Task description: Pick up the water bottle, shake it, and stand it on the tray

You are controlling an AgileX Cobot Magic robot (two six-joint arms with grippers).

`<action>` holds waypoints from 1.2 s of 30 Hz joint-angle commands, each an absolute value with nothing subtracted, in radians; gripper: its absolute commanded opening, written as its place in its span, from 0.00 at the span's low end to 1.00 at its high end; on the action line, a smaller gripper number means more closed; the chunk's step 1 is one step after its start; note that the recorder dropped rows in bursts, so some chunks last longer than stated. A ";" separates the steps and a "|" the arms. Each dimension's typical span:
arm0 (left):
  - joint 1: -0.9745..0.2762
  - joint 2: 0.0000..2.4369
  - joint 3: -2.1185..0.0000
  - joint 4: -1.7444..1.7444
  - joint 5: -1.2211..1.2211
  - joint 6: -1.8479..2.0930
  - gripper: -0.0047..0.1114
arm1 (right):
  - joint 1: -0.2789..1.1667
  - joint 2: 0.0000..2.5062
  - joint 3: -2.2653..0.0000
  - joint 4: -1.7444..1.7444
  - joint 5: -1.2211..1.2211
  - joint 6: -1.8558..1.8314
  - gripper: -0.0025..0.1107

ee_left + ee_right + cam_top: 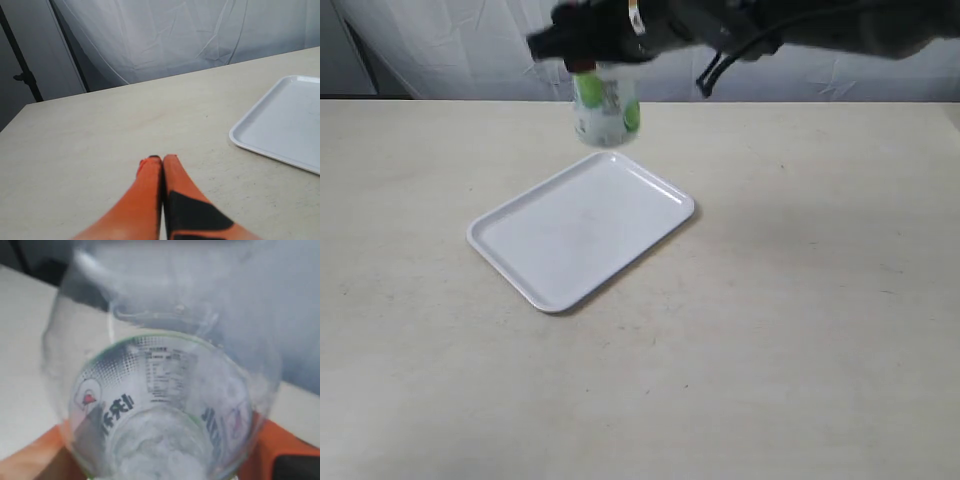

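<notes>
The small clear plastic water bottle with the white and green label (607,108) is off the surface and in the air, so the pick-up is done. Its outline is smeared, which suggests the shake is under way. Standing it on the tray is left to do. It hangs cap-up beneath the right gripper (588,52), which pinches it at the top; in the right wrist view orange fingers (30,460) sit on either side of the bottle. The flat white rectangular plastic tray (520,285) lies empty just near of the bottle, its far corner almost under the bottle's base. The left gripper (162,165), pressed together, hovers well above the beige surface (800,330), left of the tray.
</notes>
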State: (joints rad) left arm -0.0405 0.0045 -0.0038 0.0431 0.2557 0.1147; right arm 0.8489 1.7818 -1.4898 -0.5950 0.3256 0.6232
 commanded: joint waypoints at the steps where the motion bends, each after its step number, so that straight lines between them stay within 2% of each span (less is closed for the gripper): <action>1: -0.041 0.000 0.000 0.042 0.246 0.114 0.04 | 0.849 1.761 -1.473 -0.660 0.336 0.629 0.02; 4: -0.041 0.000 0.000 0.042 0.246 0.114 0.04 | 0.856 1.819 -1.434 -0.651 0.384 0.612 0.02; 10: -0.041 0.000 0.000 0.042 0.246 0.114 0.04 | 0.897 1.697 -1.533 -0.750 0.354 0.609 0.02; 15: -0.041 0.000 0.000 0.044 0.246 0.114 0.04 | 0.910 1.852 -1.445 -0.732 0.411 0.638 0.02; 20: -0.041 0.000 0.000 0.044 0.246 0.114 0.04 | 0.930 1.728 -1.497 -0.741 0.334 0.639 0.02; 27: -0.041 0.000 0.000 0.044 0.246 0.114 0.04 | 0.901 1.846 -1.410 -0.651 0.332 0.650 0.02; 33: -0.041 0.000 0.000 0.044 0.246 0.112 0.04 | 0.919 1.670 -1.429 -0.702 0.226 0.650 0.02; 36: -0.041 0.000 0.000 0.044 0.246 0.112 0.04 | 0.894 1.658 -1.424 -0.728 0.302 0.669 0.02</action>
State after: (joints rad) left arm -0.0405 0.0045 -0.0038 0.0431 0.2557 0.1147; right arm 0.9109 1.6911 -1.4156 -0.6871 0.2812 0.6500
